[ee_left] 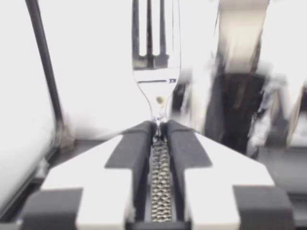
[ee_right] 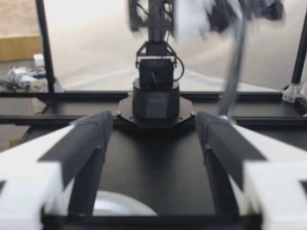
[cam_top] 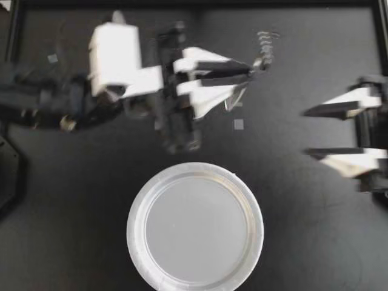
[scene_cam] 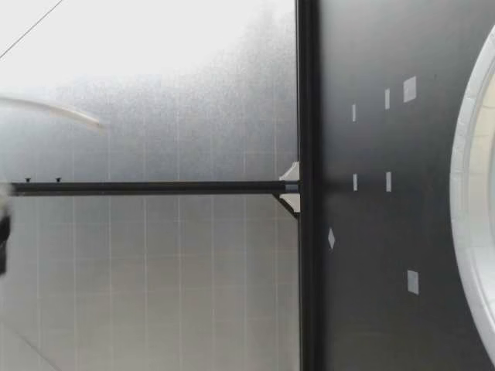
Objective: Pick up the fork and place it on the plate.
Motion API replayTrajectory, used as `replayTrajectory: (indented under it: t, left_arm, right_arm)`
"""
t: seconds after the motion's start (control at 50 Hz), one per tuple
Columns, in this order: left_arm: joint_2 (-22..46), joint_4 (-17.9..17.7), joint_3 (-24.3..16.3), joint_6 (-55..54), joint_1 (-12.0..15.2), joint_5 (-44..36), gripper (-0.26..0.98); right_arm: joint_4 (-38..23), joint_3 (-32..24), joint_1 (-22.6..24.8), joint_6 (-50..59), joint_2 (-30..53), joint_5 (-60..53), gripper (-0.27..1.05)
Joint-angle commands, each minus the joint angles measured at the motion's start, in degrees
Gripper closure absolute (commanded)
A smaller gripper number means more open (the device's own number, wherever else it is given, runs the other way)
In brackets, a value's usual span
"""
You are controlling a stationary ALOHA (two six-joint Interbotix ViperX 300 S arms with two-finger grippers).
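Silver metal fork (cam_top: 265,48) isn't on the round white plate (cam_top: 195,230) yet; left jaws pinch it upper-centre, right jaws gape.

You're looking at robotics lab cell. Bench (cam_top: 73,200) matte black, small white tape squares (cam_top: 239,124) stuck on it. Black metal frame (scene_cam: 308,232) along bench edge, pale gridded wall (scene_cam: 155,270) beyond. Robot arm base (ee_right: 155,103) stands at one bench edge; loose clutter (ee_right: 21,76) outside frame there.
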Motion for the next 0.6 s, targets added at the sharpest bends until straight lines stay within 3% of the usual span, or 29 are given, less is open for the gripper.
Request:
replayTrajectory:
  t: [0.0, 0.2, 0.58]
  left_arm:
    - [-1.1, 0.4, -0.1, -0.8, -0.6, -2.7, 0.61]
    - [1.0, 2.9, -1.2, -2.4, -2.1, -4.7, 0.61]
    - [1.9, 7.4, -1.2, -8.5, -2.9, -9.8, 0.61]
  right_arm:
    - [1.1, -2.4, -0.3, 0.4, 5.5, -5.3, 0.13]
    - [2.6, -5.7, -0.3, 2.5, 15.7, -13.4, 0.12]
    - [2.5, -8.5, -0.3, 3.6, 20.7, -14.9, 0.12]
